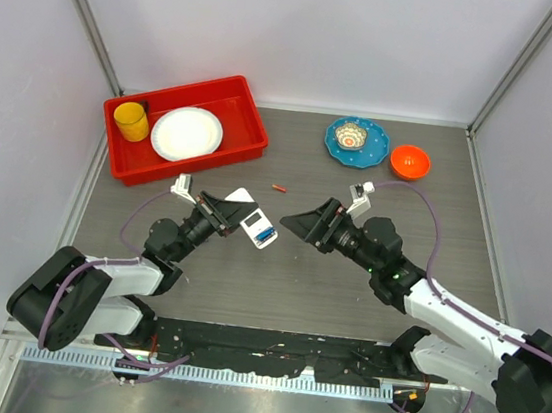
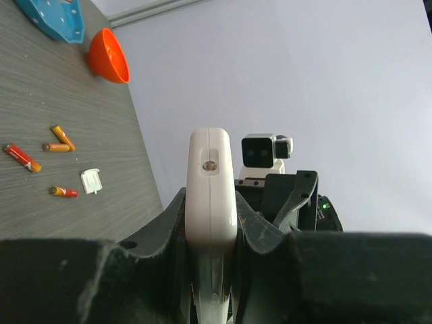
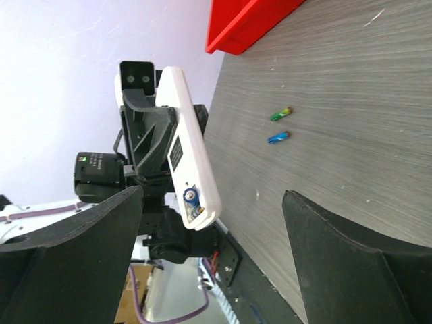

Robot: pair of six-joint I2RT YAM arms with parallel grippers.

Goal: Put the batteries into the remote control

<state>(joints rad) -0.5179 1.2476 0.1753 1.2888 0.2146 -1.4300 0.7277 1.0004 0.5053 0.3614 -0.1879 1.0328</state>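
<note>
A robot lab cell, folks. White walls [image 1: 308,29] box in a grey table [image 1: 276,287]. Left arm [image 1: 137,275] and right arm [image 1: 454,314] are bolted at its near edge.

Between left gripper [image 1: 237,217] and right gripper [image 1: 299,225]: narrow gap, remote [image 1: 258,229] juts in.
12 o'clock: bare table [image 1: 298,154], one battery [image 1: 278,187].
11 o'clock: red tray [image 1: 241,122] blocks.
1 o'clock: blue plate [image 1: 378,138], orange bowl [image 1: 409,161], slim gap between.

L claw [image 1: 237,215] clamps remote control [image 1: 259,228] mid-air, R claw [image 1: 299,224] spread wide opp., red battery [image 1: 278,187] lying beyond.
</note>
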